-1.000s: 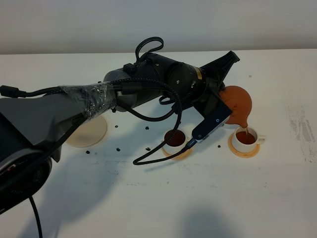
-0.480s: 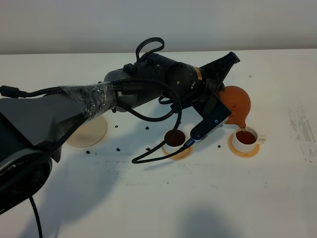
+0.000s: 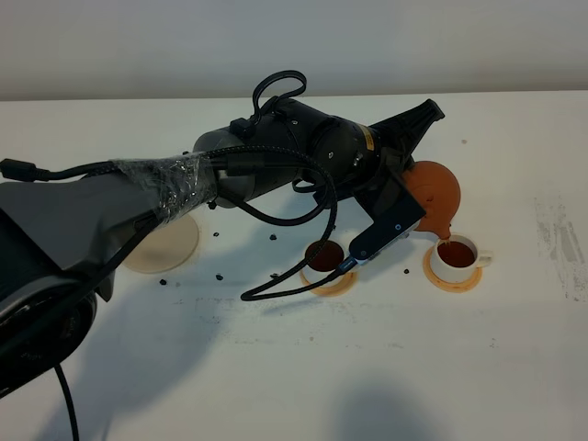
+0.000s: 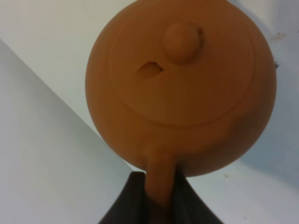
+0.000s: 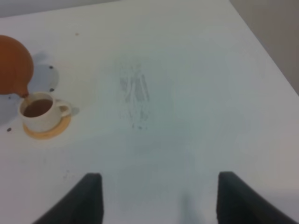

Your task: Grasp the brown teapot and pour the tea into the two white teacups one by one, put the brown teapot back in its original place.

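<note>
While tipped spout-down over the right-hand white teacup (image 3: 455, 256), brown teapot (image 3: 434, 195) sits right of centre in the high view, slightly more upright than a second ago. Thin stream seen earlier from spout into cup now gone; spout tip just above the cup rim. Wrist camera block beneath the left arm shifted a touch left and down. Cup brim-full of dark tea, on its orange coaster (image 3: 452, 276). Other teacup (image 3: 324, 256), centre of frame, also dark with tea, partly covered by arm cable.

Left gripper (image 4: 159, 196) pinched shut on teapot handle; only dark jaw edges visible at bottom of wrist view, grip point itself blurred. Lid knob (image 4: 182, 43) and lid filling that frame; small dark mark beside knob, nature unclear.

Pale beige coaster (image 3: 163, 244) at left of high view, half hidden under left arm. Dark specks scattered on white table (image 3: 386, 367) near it.

Right gripper (image 5: 159, 196) spread apart, fingers (image 5: 88, 196) cut off at bottom edge, holding nothing.
</note>
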You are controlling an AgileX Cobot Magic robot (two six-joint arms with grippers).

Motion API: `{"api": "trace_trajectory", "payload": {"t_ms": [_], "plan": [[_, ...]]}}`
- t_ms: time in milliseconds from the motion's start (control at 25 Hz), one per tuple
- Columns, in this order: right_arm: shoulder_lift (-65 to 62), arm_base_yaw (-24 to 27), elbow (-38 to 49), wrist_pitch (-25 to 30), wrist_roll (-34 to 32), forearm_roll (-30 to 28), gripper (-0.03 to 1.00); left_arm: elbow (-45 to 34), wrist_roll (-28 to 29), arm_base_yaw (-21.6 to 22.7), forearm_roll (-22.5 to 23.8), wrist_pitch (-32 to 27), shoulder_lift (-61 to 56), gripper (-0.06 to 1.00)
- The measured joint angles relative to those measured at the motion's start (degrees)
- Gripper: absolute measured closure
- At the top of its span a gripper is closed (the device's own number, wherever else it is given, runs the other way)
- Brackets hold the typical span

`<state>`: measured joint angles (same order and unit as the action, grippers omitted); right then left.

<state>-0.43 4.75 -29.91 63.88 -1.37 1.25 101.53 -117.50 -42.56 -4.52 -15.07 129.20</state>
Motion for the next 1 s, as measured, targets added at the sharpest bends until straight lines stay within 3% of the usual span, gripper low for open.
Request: {"api": "trace_trajectory", "payload": {"t_ms": [1000], "plan": [[0.00, 0.00, 0.00, 0.00, 0.00, 0.00, 0.46, 0.00, 4.59, -0.97, 5.53, -0.10, 0.00, 0.87]]}}
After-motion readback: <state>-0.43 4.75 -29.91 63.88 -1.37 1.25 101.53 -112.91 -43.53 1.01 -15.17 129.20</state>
